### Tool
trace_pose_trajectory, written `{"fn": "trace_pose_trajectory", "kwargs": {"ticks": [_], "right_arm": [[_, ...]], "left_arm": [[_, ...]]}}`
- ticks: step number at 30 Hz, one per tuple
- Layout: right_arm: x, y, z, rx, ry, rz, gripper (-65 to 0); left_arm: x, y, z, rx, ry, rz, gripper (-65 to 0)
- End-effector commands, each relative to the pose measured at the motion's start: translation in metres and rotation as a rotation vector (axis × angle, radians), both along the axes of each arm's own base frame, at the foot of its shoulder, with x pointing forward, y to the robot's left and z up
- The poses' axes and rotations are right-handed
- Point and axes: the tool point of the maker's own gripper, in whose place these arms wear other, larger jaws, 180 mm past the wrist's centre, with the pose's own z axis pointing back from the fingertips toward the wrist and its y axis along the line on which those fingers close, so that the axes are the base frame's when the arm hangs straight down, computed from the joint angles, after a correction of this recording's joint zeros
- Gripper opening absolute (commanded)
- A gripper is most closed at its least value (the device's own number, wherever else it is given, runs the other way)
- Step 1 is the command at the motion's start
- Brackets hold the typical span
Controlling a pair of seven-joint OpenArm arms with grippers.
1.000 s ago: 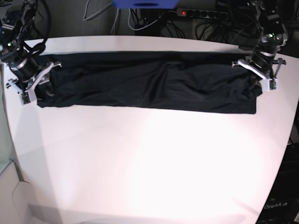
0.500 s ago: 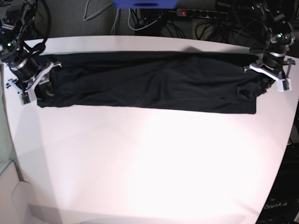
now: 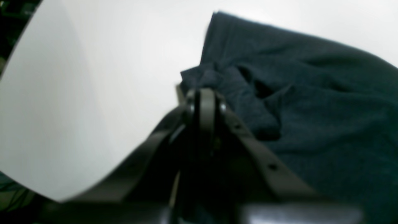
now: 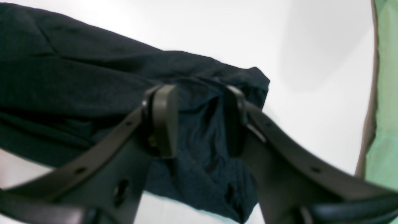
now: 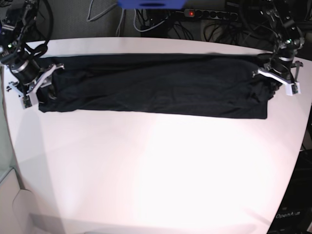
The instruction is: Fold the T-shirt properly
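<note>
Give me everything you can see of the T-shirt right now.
The T-shirt is plain, dark navy to black, soft knit, lying as a long wrinkled band across the far part of the white table. Its end by the shut left gripper is bunched. The open right gripper straddles the other end.

One T-shirt [image 5: 156,85], one table [image 5: 156,170], two tools.

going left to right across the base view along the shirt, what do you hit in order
right gripper, open over the shirt's end → T-shirt, stretched in a long band across the table → left gripper, shut at the other end
</note>
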Motion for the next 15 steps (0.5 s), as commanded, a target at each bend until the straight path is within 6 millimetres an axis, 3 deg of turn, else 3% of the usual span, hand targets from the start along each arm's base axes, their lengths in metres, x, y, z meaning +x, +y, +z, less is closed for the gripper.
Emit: {"fn": "trace_pose_trajectory", "kwargs": {"ticks": [1,11,13,15], "right_arm": [[0.0061,0.0004,0.0134,-0.006,-0.047,0.023,-39.1],[0.0076,0.0008,0.0143,-0.004,-0.051,0.022,-39.1],[0.0076,0.0008,0.0143,-0.004,-0.051,0.022,-39.1],[0.0076,0.0008,0.0143,-0.004,-0.051,0.022,-39.1]], "left_arm": [[0.0094,0.0054,0.0158,0.017,-0.061,-0.001,-65.0],[0.0086,0.0050,0.0150,0.012,-0.058,0.000,-65.0],[0.0078,0.0049,0.0143,0.010,-0.054,0.000,-60.5],[0.0070,0.0049,0.0140,0.011,-0.054,0.000,-50.4]]}}
